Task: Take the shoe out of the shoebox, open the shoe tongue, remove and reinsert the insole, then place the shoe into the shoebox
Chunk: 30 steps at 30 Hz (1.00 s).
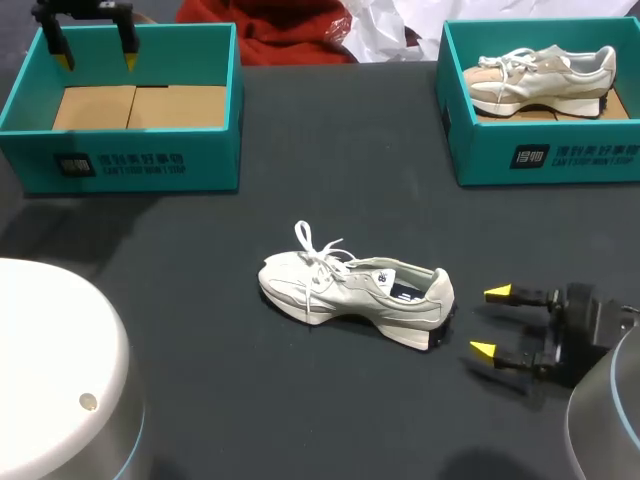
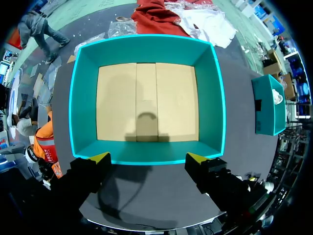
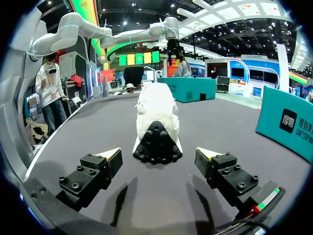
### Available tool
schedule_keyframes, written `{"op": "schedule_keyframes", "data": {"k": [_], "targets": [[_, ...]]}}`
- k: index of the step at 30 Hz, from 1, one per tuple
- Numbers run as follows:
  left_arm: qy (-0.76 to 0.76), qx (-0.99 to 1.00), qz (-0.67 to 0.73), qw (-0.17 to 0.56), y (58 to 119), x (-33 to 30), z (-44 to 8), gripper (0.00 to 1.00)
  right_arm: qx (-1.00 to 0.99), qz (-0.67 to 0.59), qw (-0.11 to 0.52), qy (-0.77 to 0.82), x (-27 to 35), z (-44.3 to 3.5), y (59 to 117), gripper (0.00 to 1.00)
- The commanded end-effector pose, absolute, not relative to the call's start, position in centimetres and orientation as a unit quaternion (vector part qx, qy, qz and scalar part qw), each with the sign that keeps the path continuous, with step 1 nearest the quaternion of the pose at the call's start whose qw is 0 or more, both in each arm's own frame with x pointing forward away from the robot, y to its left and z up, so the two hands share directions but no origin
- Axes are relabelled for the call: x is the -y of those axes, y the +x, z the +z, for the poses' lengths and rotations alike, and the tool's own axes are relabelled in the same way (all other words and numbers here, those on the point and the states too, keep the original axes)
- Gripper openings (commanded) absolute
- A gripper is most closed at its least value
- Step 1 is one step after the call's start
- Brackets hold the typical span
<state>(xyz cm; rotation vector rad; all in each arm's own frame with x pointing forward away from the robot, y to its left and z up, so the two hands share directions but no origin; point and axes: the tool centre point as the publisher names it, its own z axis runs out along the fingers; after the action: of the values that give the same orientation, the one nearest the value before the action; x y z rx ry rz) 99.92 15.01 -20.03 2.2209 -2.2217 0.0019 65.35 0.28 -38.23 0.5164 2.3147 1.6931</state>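
The white shoe (image 3: 156, 110) lies on the dark tabletop (image 3: 88, 132), black heel toward the right end effector (image 3: 159, 152), whose fingers stand spread just short of it. A teal shoebox (image 3: 188, 89) sits beyond the shoe's toe, and a second shoebox (image 3: 288, 125) stands well off to the shoe's side.

- The white lace-up shoe (image 1: 355, 298) stood on its sole near the table's middle, outside both boxes. Its toe pointed to 9 o'clock, its black-studded heel to 3 o'clock, and its laces lay loose.
- The teal shoebox (image 1: 120, 165) at 10 o'clock sat open, showing only its brown cardboard floor.
- A second teal shoebox (image 1: 545, 155) at 2 o'clock held another pale shoe (image 1: 540, 78).
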Motion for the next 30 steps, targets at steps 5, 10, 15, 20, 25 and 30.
{"op": "schedule_keyframes", "data": {"k": [5, 10, 15, 20, 25, 30], "targets": [[0.707, 0.707, 0.0, 0.0, 99.9, -15.0, -20.0, 1.0, -0.785, 0.567, 0.145, 0.205, -2.4, -38.6, 65.8, 1.0], [0.707, 0.707, 0.0, 0.0, 99.9, -15.0, -20.0, 1.0, -0.78, 0.566, 0.154, 0.217, -3.3, -38.9, 66.1, 1.0], [0.707, 0.707, 0.0, 0.0, 99.9, -15.0, -20.0, 1.0, -0.777, 0.563, 0.165, 0.229, -4.1, -39.2, 66.6, 1.0], [0.707, 0.707, 0.0, 0.0, 99.9, -15.0, -20.0, 1.0, -0.773, 0.562, 0.172, 0.238, -4.6, -39.3, 67.0, 1.0], [0.707, 0.707, 0.0, 0.0, 99.9, -15.0, -20.0, 1.0, -0.773, 0.56, 0.173, 0.243, -4.9, -39.5, 67.5, 1.0], [0.707, 0.707, 0.0, 0.0, 99.9, -15.0, -20.0, 1.0, -0.773, 0.561, 0.168, 0.245, -5.4, -39.8, 67.7, 1.0]]}}
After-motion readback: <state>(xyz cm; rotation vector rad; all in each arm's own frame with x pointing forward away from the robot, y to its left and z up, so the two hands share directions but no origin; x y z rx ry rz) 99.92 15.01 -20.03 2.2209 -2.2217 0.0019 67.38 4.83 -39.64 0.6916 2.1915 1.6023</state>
